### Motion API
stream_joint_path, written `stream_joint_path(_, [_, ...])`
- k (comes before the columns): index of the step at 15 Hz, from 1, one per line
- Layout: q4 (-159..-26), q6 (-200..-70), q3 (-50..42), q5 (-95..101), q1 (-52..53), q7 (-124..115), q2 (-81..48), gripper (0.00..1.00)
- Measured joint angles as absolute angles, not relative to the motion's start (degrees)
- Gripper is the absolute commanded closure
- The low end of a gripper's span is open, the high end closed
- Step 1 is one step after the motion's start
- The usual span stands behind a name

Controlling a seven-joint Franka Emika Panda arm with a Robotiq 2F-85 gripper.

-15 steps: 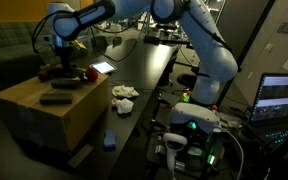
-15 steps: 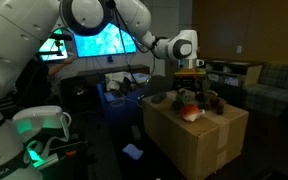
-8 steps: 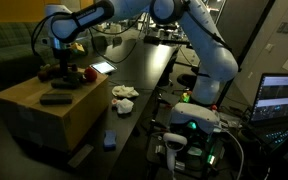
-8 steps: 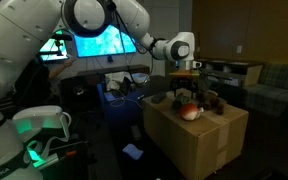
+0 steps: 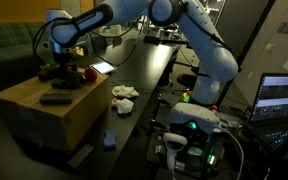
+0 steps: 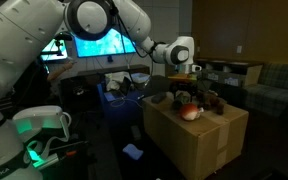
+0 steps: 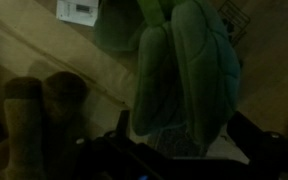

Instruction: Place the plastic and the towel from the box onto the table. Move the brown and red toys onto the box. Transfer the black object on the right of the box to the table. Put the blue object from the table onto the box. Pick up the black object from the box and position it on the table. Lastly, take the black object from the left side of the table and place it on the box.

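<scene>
The brown toy [image 5: 52,70] and red toy [image 5: 82,73] sit on the box [image 5: 29,115], just below the gripper [image 5: 62,57]. It hangs over them with its jaws spread and a green object between them. A flat black object [image 5: 56,98] lies on the box top, a little away from the gripper. Well apart from it, the towel [image 5: 124,98] and blue object [image 5: 109,141] lie on the table [image 5: 149,65].

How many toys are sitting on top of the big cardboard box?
2. The brown toy sits near the far edge of the box top, and the red toy is just beside it. The room is dim, so another small one could be hidden.
</scene>
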State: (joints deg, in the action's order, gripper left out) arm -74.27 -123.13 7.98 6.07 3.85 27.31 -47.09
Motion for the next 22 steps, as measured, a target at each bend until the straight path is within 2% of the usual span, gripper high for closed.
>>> stream_joint_path(7, [-74.3,-126.6,7.9,6.1,3.5,26.8,-49.1,0.00])
stream_joint_path(9, [-74.3,-127.7,7.8,6.1,3.5,26.8,-49.5,0.26])
stream_joint_path(10, [-74.3,-127.9,7.8,6.1,3.5,26.8,-49.6,0.34])
stream_joint_path(13, [-74.3,-128.4,7.9,6.1,3.5,26.9,-49.5,0.58])
stream_joint_path(15, [-74.3,-128.5,7.9,6.1,3.5,26.9,-49.4,0.67])
stream_joint_path(22, [-74.4,-127.8,8.4,6.1,3.5,28.9,-48.7,0.67])
